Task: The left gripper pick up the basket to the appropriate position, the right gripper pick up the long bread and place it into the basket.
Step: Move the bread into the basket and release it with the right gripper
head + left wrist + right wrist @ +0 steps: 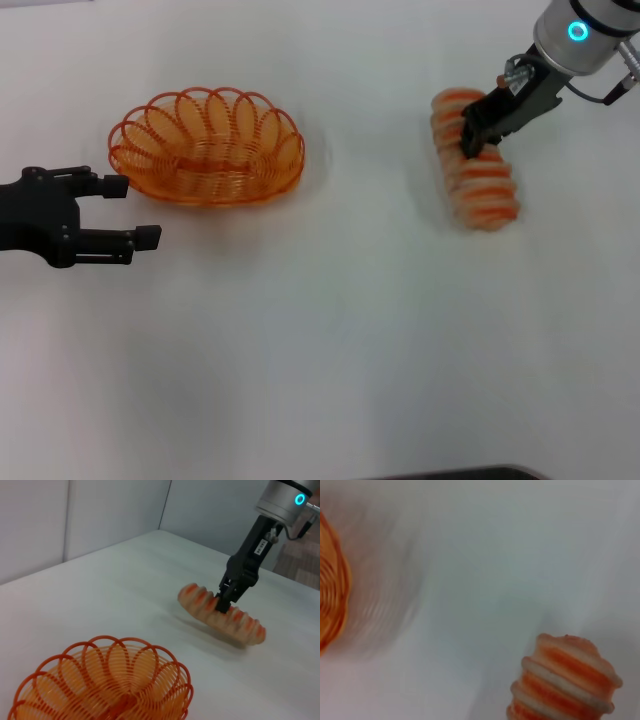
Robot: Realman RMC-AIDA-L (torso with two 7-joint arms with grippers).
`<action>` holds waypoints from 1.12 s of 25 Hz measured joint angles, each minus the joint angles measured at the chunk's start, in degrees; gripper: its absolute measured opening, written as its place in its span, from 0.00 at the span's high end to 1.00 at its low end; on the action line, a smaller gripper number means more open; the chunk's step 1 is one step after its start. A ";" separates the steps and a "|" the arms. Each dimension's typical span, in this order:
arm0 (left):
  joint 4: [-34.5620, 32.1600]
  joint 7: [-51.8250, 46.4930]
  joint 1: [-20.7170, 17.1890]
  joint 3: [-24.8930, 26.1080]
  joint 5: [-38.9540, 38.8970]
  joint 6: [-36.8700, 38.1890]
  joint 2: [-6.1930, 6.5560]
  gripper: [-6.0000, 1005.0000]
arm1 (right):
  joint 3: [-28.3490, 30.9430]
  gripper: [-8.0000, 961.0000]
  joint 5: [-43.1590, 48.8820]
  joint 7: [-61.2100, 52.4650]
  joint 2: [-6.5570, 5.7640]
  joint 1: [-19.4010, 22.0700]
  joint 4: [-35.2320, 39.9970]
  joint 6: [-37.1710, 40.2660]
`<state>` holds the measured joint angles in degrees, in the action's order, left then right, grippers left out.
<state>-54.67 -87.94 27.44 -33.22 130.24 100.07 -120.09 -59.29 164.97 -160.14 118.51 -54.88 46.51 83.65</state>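
Orange basket (207, 147) beside open-jawed left gripper (135, 212); right gripper (471, 142), jaws seemingly clamping long bread (474, 172).

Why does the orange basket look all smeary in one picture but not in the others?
In the right wrist view the basket is streaked with motion blur, while the long bread close by looks soft. The head view and left wrist view show the basket's wires crisply, and the left wrist view shows a faint shadow under the bread.

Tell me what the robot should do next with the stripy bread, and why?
Probably lift it. The right gripper has its fingers around the middle of the long bread, which seems barely off the table, and the basket sits empty, far to the left.
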 joint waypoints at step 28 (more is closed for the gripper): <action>0.54 0.09 -0.47 -0.40 0.34 1.54 -0.24 0.15 | 2.62 0.84 -31.06 30.94 0.70 3.11 2.25 -22.08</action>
<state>-54.13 -87.86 26.97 -33.63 130.58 101.61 -120.34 -56.67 133.92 -129.20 119.20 -51.77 48.76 61.57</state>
